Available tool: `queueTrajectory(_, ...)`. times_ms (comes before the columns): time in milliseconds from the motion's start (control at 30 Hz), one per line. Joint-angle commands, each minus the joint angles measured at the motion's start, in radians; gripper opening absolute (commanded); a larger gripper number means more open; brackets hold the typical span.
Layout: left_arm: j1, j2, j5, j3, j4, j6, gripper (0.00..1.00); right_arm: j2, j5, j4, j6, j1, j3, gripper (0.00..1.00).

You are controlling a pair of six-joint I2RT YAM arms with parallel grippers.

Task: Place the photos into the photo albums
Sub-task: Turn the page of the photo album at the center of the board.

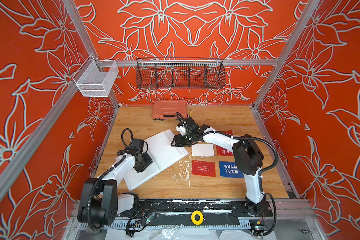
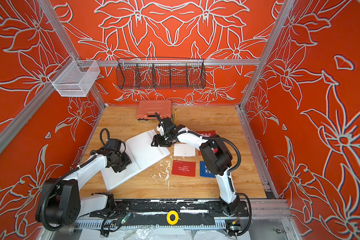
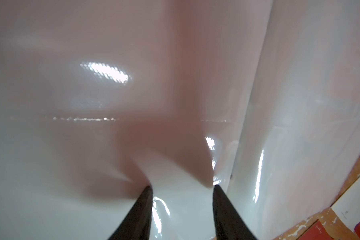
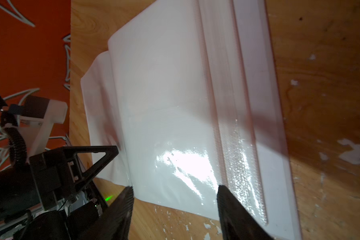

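The white photo album (image 1: 164, 153) (image 2: 146, 151) lies open at the table's centre-left, its glossy sleeve pages up. My left gripper (image 1: 140, 168) (image 3: 182, 187) is open, with its tips pressing into the near-left page (image 3: 92, 145), and the film puckers between them. My right gripper (image 1: 175, 143) (image 4: 175, 188) hangs open over the album's far-right edge (image 4: 164, 104), holding nothing. Loose photos lie to the right of the album: a white card (image 1: 203, 150), a red card (image 1: 203, 168) and a blue card (image 1: 231, 169). Two more red cards (image 1: 224, 150) (image 2: 206, 134) are partly hidden under the right arm.
An orange-pink plastic case (image 1: 169, 109) stands closed at the back of the wooden table (image 1: 227, 187). A black wire basket (image 1: 180, 75) and a white mesh basket (image 1: 96, 80) hang on the rails above. A yellow tape roll (image 1: 196, 217) sits on the front rail.
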Motion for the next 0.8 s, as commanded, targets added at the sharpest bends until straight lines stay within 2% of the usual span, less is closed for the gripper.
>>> queueTrajectory(0,-0.005,0.046,-0.052,0.006,0.001,-0.011,0.47,0.011,0.061,-0.036,-0.046,-0.016,-0.01,0.67)
queueTrajectory(167,-0.003,0.081,-0.114,0.045,-0.026,-0.001,0.47,0.04,0.109,-0.079,-0.081,-0.027,0.03,0.67)
queueTrajectory(467,0.037,0.192,-0.121,0.097,0.0,0.026,0.47,0.063,-0.068,0.039,-0.032,-0.03,-0.016,0.65)
queueTrajectory(767,0.06,0.188,-0.137,0.136,-0.02,0.057,0.46,0.087,-0.064,0.025,-0.038,-0.002,-0.01,0.65)
